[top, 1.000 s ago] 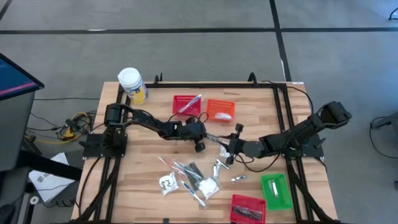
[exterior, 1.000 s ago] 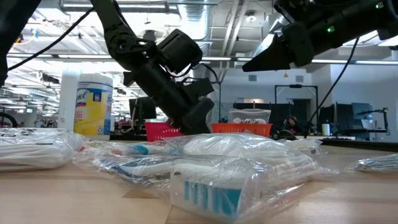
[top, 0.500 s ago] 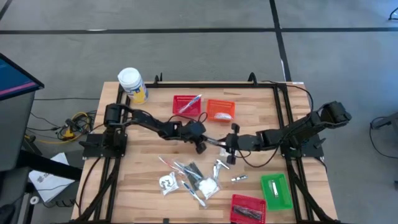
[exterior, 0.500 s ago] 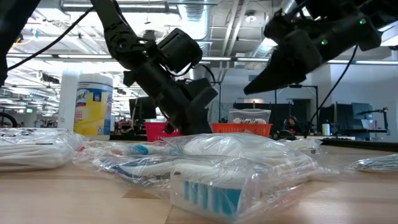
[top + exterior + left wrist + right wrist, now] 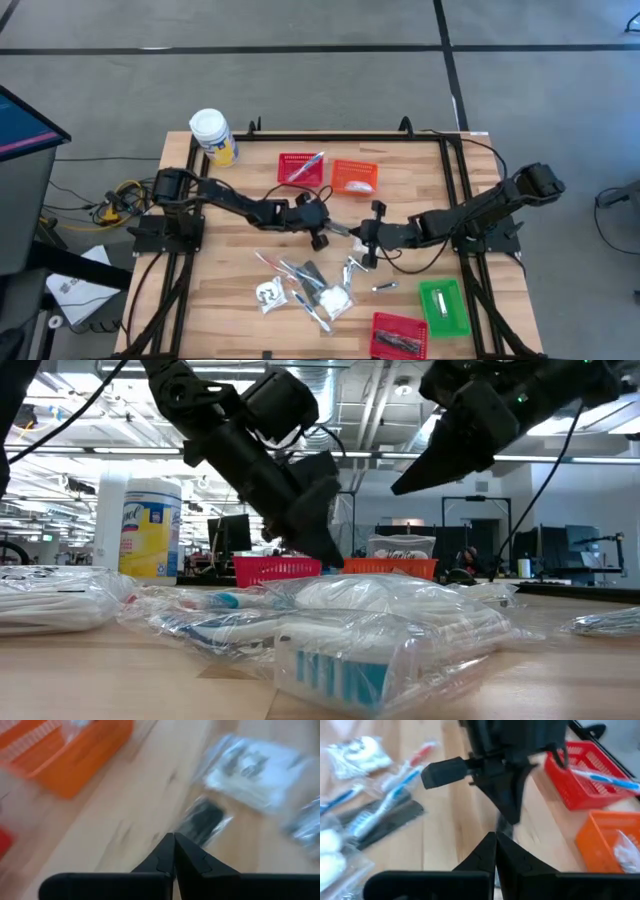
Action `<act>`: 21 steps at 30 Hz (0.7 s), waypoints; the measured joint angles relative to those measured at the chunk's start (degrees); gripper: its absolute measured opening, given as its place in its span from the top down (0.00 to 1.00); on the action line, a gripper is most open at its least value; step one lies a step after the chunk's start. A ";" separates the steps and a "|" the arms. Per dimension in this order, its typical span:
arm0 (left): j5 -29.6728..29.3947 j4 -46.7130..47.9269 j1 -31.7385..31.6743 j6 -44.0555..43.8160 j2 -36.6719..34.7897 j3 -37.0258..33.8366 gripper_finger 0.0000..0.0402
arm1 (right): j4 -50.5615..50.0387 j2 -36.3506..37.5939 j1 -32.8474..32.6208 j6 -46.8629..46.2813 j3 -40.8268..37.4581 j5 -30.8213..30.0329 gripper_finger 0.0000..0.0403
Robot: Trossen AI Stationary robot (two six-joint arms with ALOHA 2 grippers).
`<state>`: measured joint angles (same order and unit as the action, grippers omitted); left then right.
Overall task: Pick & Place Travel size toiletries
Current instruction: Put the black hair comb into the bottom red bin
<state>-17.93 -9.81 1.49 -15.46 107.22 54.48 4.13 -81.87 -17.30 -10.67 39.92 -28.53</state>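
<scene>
The travel size toiletries lie in a loose pile point(image 5: 305, 285) near the table's front middle. They are clear-wrapped toothbrushes point(image 5: 385, 805), a dark comb point(image 5: 202, 820) and white packets point(image 5: 350, 630). My left gripper point(image 5: 328, 230) and my right gripper point(image 5: 354, 238) meet tip to tip over the table's middle, beyond the pile. Both are shut and raised above the wood point(image 5: 335, 560) point(image 5: 394, 490). A thin wrapped dark piece sticks out from my left gripper's finger tips. A thin pale scrap point(image 5: 340, 229) shows between the two tips in the high view.
A red basket point(image 5: 300, 168) holding a toothbrush and an orange basket point(image 5: 354, 177) stand at the far middle. A green basket point(image 5: 444, 305) and another red basket point(image 5: 398, 335) sit at the near right. The white-lidded yellow jar point(image 5: 212, 135) stands far left. A small silver piece point(image 5: 385, 287) lies alone.
My left gripper has risen and drifted a little toward the near edge. My right gripper has tipped its fingers further downward and edged toward the left gripper. The pile of toiletries has kept still.
</scene>
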 joint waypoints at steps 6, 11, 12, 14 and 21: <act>-2.71 2.41 0.00 7.49 0.00 -0.26 1.00 | -3.53 -2.92 1.41 -1.97 2.56 2.58 1.00; -5.90 2.38 -0.50 8.63 -0.25 -2.17 1.00 | -10.07 -13.72 2.25 0.66 11.23 6.05 1.00; -6.08 1.94 -0.90 8.61 -0.32 -2.40 1.00 | -13.62 -16.24 2.26 1.32 13.06 5.77 1.00; -6.25 1.74 -1.56 7.96 -0.37 -2.96 1.00 | -16.81 -20.43 2.27 2.09 15.99 4.81 1.00; -5.09 -1.41 -2.37 7.55 -0.37 -5.89 1.00 | -17.79 -23.28 3.13 1.68 17.64 5.20 1.00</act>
<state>-23.02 -11.22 -0.88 -7.92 106.85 48.59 -13.66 -105.15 -14.17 -9.00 57.56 -23.33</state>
